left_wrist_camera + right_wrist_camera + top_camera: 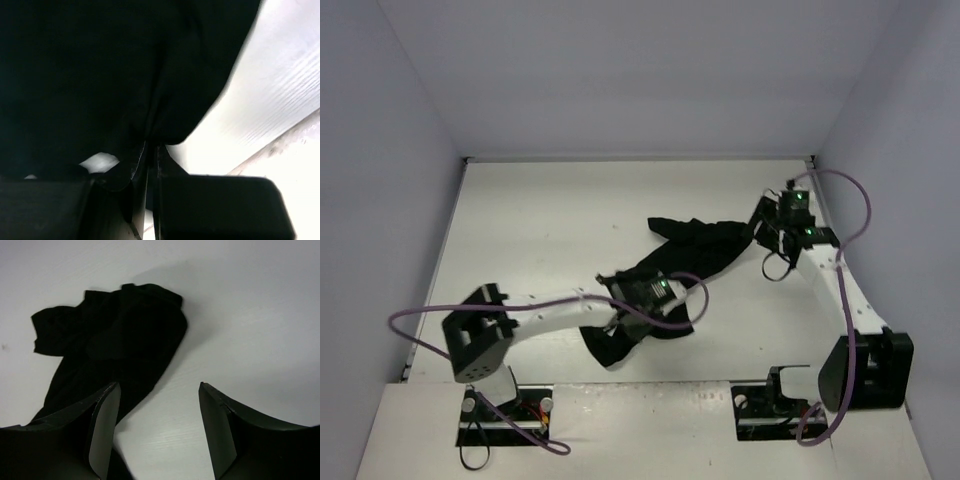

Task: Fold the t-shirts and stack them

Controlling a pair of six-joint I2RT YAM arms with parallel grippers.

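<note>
The crumpled black t-shirt [695, 248] lies on the counter [550, 220], its long axis diagonal between both sets of jaws. The left jaws, on a low outstretched arm [550, 308], pinch cloth toward its near end. The right jaws stand released just past its far end.

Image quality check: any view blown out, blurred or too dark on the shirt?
Left wrist: t-shirt a featureless black mass, table overexposed and blurred. Right wrist: sharp, cloth folds faint, soft shadow on the table. Top external: even light, no glare.
</note>
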